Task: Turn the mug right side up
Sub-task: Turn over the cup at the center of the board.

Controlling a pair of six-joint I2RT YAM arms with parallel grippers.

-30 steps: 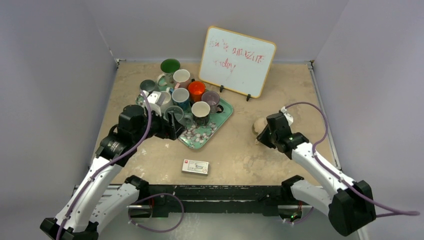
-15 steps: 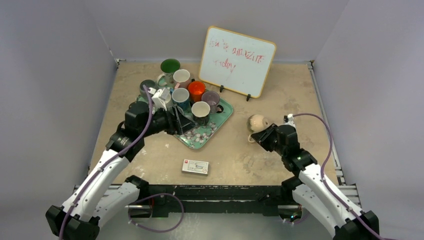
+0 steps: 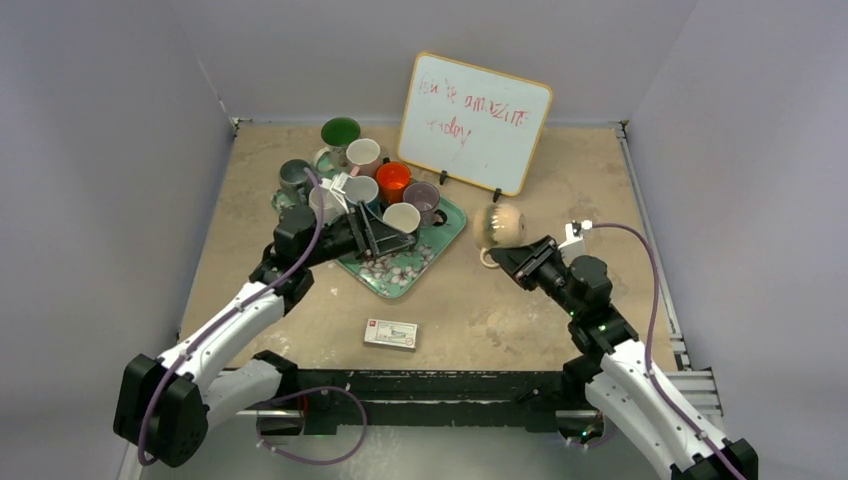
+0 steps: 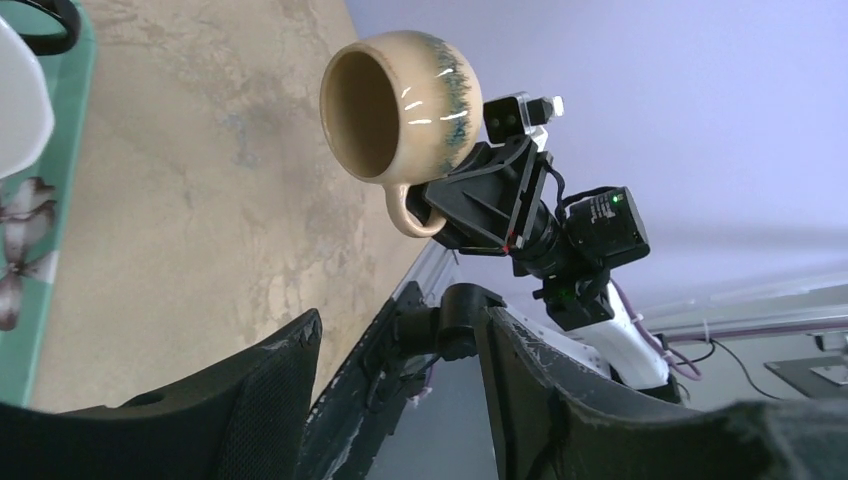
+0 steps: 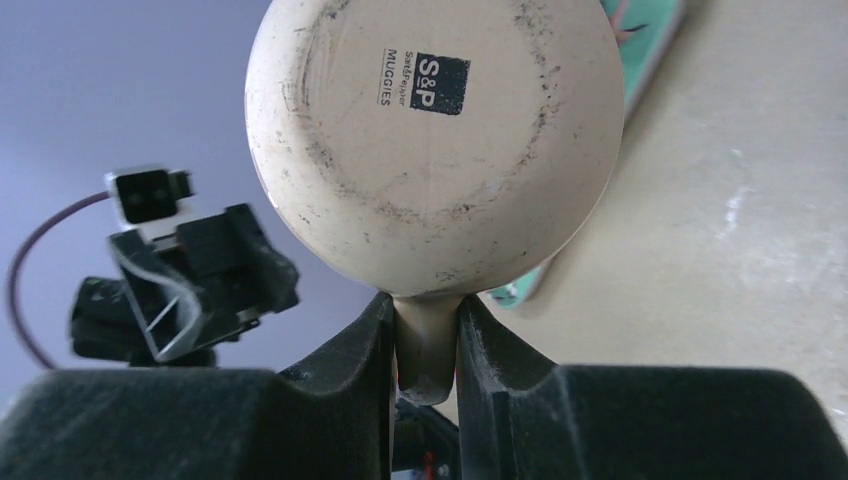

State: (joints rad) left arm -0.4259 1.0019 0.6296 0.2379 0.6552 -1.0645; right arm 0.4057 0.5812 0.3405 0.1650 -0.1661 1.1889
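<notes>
Nearest my arm bases, a small flat box lies on the table, behind and to the left of the right gripper, well apart from both tools.

The right gripper is closed narrow on the handle of the beige mug. Its fingers pinch that handle from both sides. The mug hangs off the table on its side. Its stamped base faces back at my right wrist camera and its mouth points away from the tool, toward the left arm. Behind and to the right of this gripper there is bare table out to the side rail.

The left gripper reaches over the floral tray with its jaws part open and nothing between its fingers. From that wrist I look straight across into the mug's mouth, with bare tabletop between us.

The tight spots are ahead of the right tool. From above, the tray's right rim lies just beside the mug on the tool's left. Beyond the mug, the lower edge of the propped whiteboard stands near. Upright cups crowd the tray's far half, beyond the left gripper.
</notes>
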